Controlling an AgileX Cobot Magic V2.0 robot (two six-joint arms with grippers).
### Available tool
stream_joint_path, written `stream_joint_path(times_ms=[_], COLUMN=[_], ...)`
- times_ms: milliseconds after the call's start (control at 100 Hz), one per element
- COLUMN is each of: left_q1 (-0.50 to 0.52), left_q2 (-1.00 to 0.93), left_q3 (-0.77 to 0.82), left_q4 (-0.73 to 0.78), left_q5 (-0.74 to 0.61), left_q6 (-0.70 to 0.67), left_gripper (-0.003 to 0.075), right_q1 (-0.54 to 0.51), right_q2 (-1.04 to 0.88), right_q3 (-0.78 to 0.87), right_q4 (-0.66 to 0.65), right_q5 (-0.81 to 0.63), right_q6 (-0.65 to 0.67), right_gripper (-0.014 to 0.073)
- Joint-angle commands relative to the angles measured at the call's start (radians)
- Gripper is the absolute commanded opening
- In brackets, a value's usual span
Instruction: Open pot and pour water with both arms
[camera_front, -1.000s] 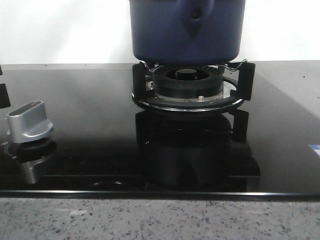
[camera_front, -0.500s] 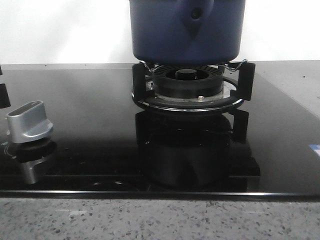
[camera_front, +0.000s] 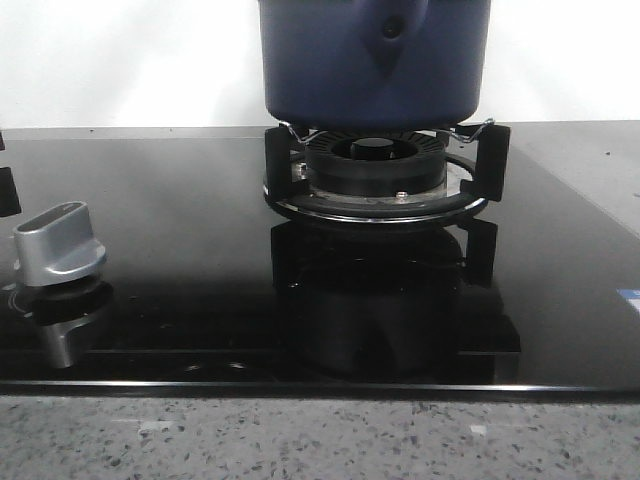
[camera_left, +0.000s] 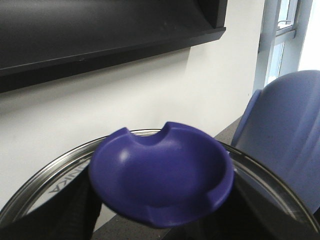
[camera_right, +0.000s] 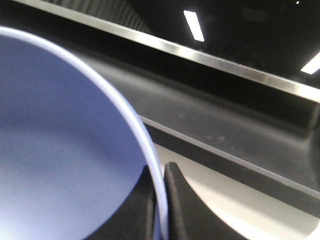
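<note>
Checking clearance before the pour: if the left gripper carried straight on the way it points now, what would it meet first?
Probably the white wall. The left gripper is shut on the lid knob, and beyond the knob only that wall shows ahead; the blue pot sits off to the side. Depth is unclear.

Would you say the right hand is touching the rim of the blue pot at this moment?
Touching. In the right wrist view the right hand has one dark finger on each side of the pot rim, both pressed against the thin wall with no gap showing.
</note>
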Motion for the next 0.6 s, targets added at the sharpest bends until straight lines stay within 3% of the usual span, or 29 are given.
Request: stream_joint_path(times_ms=[0, 590], left_q1=[0.003, 0.003], left_q2=[-0.052, -0.052], left_q3=[-0.039, -0.039], left_q4=[-0.093, -0.093], left_q5=[0.004, 0.004], left_q6=[-0.013, -0.013], left_gripper=[0.0221, 0.0221], right_q1=[0.000, 0.000], right_q2=[-0.046, -0.046], right_q3=[-0.024, -0.024], right_q4=[0.000, 0.000], right_q5=[-0.097, -0.137], right_q6=[-0.008, -0.008], right_gripper=[-0.0047, -0.0047])
